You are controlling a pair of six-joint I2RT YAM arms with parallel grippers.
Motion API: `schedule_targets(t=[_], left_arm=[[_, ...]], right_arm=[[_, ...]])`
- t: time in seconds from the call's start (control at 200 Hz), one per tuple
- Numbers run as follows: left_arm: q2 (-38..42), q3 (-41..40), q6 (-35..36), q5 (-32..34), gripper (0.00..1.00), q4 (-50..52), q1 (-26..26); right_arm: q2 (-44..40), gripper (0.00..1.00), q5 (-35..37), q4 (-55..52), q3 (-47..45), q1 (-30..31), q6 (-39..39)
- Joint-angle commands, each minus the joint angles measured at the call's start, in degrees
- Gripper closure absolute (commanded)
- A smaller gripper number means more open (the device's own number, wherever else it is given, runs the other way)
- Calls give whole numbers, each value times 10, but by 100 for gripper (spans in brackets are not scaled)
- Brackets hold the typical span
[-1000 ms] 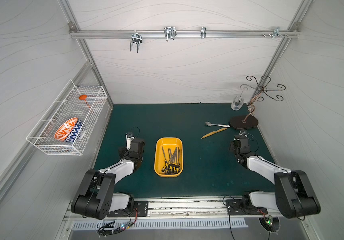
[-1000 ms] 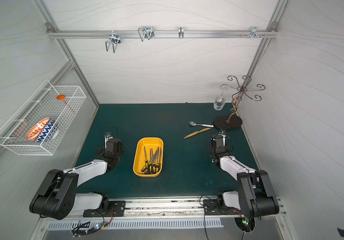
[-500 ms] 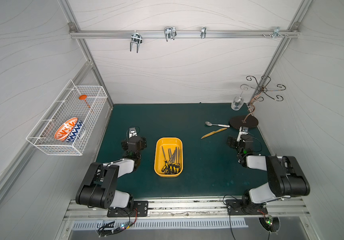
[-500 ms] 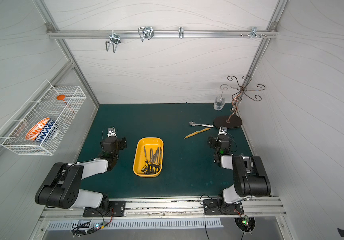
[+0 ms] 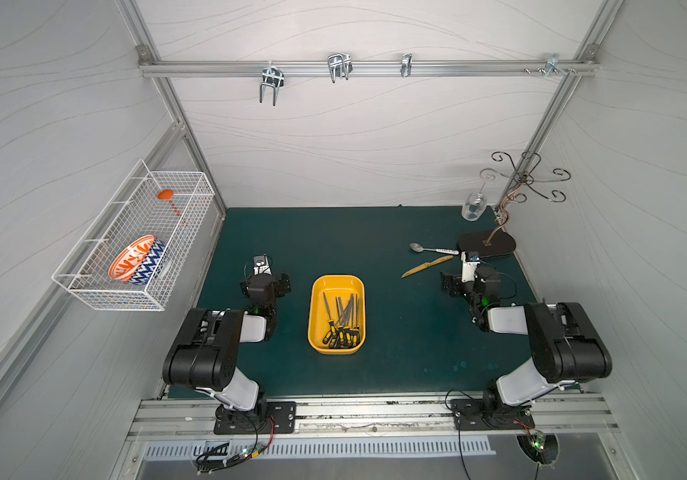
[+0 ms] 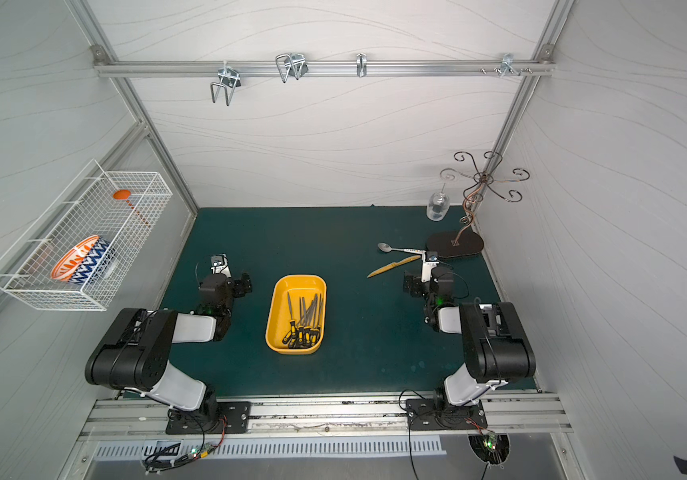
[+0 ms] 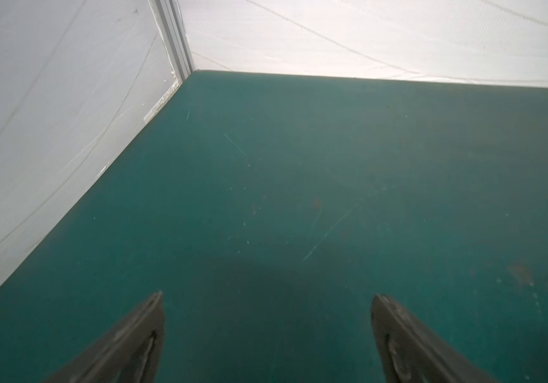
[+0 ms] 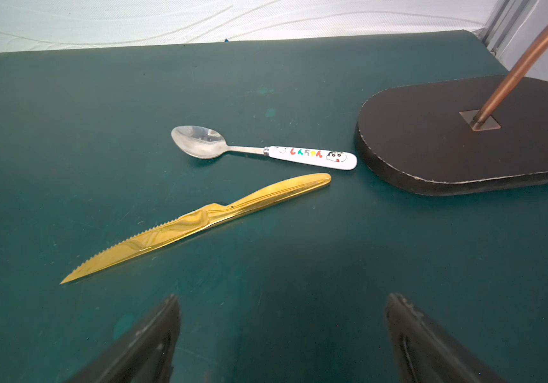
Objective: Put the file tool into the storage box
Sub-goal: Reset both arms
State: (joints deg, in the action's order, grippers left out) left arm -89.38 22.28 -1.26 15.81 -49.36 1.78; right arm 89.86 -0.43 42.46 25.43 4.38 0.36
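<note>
Yellow box (image 5: 335,284) is sitting mid-frame, files (image 5: 346,309) lying up-down inside; left tool (image 7: 267,295) hovering nearer than right tool (image 8: 282,295), both gaping empty.

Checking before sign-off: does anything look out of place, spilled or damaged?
Nothing spilled. The files lie crossed in a heap inside the storage box, none over its rim. A gold knife and spoon lie loose on the mat, and the stand base has a chipped edge.

The storage box (image 5: 335,286) is yellow, the mat (image 5: 416,353) dark green, the knife (image 8: 196,225) gold.
</note>
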Motion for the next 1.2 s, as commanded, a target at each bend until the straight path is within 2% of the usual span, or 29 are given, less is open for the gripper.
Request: schedule_targets(t=[0.0, 1.196], left_arm=[[4, 11, -6, -18, 0, -2, -5], [0, 18, -6, -24, 0, 7, -7]], right_arm=[[4, 1, -10, 9, 12, -3, -6], [0, 1, -12, 12, 8, -3, -7]])
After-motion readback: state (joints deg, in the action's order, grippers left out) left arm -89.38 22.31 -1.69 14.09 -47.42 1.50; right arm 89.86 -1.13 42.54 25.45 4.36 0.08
